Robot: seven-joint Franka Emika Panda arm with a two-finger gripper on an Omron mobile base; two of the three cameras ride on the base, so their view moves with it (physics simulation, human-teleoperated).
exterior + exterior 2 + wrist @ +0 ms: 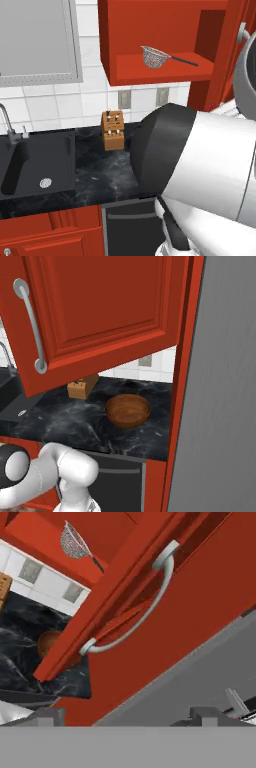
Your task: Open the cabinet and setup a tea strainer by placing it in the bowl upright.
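The red cabinet (165, 30) stands open, its door (105, 306) swung out with the long silver bar handle (30, 326) facing me. On the cabinet shelf lies the tea strainer (152, 56), mesh basket to the left and dark handle pointing right; the hand view shows the strainer (75, 542) too. The brown wooden bowl (128, 410) sits on the black counter, partly hidden by the door edge in the hand view (49, 644). My gripper (129, 717) is open, its tips wide apart and nothing between them, a short way back from the door handle (137, 614).
A tan knife block (113, 130) stands against the tiled wall left of the bowl. A black sink (35, 167) is set in the counter at far left. A tall grey panel (225, 381) rises on the right. My arm's bulk (200, 155) hides the counter's right part.
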